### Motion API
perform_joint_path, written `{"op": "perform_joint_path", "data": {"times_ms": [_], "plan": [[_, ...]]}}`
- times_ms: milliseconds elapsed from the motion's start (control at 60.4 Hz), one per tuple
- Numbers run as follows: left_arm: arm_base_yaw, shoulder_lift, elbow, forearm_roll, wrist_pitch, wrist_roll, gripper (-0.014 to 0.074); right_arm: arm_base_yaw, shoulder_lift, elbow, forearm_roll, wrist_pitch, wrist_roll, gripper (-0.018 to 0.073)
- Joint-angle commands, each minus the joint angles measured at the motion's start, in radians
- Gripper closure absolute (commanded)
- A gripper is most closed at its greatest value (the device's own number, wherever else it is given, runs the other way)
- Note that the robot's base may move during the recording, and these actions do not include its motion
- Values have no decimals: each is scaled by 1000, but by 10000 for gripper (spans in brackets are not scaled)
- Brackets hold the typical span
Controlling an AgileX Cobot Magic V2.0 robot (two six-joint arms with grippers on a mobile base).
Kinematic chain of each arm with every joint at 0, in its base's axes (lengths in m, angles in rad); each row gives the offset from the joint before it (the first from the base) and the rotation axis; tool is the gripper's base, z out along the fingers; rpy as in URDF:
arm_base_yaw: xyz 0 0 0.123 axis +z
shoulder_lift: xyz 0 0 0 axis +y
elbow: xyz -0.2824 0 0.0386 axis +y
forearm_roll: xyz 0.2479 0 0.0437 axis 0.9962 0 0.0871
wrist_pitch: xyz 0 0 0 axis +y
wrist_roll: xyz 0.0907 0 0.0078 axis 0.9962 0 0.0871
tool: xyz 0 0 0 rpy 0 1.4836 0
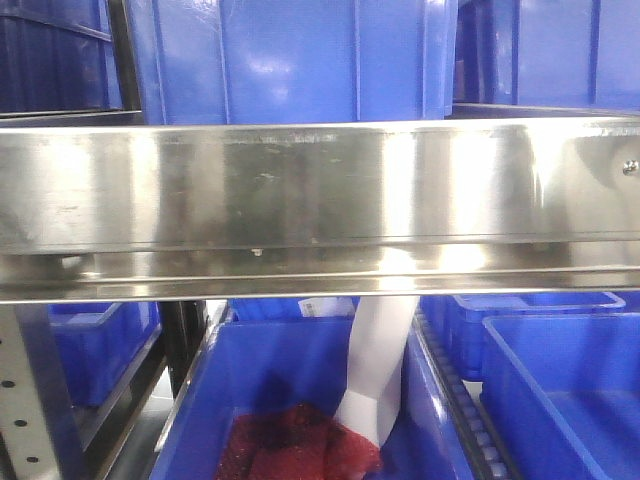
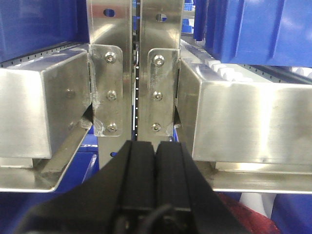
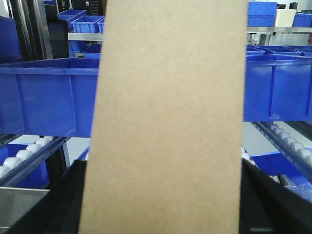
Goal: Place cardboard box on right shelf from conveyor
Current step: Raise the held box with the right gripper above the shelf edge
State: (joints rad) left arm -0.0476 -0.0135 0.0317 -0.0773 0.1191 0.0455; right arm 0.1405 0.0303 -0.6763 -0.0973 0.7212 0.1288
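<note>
Smooth tan rectangular cardboard box [image 3: 168, 122]; shiny brushed-steel shelf rail [image 1: 320, 190].

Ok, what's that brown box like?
The cardboard box is plain tan and matte, with no print or label showing. One flat face shows, tall and narrow, running off the top and bottom of the right wrist view. The right gripper holds it between black fingers at its lower edges. Blue bins sit behind it.

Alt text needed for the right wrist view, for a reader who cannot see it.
A plain tan cardboard box fills the centre of the frame, gripped between the black fingers of the right gripper. Behind it, blue plastic bins sit above tracks of white rollers.
</note>
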Motion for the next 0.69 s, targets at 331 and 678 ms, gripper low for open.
{"op": "perform_joint_path", "data": {"times_ms": [331, 678], "plan": [[-2, -13, 9, -6, -88, 0, 713, -4, 40, -26, -10, -127, -10, 388], [-2, -13, 9, -6, -88, 0, 713, -1, 479, -221, 86, -203, -207, 388]]}}
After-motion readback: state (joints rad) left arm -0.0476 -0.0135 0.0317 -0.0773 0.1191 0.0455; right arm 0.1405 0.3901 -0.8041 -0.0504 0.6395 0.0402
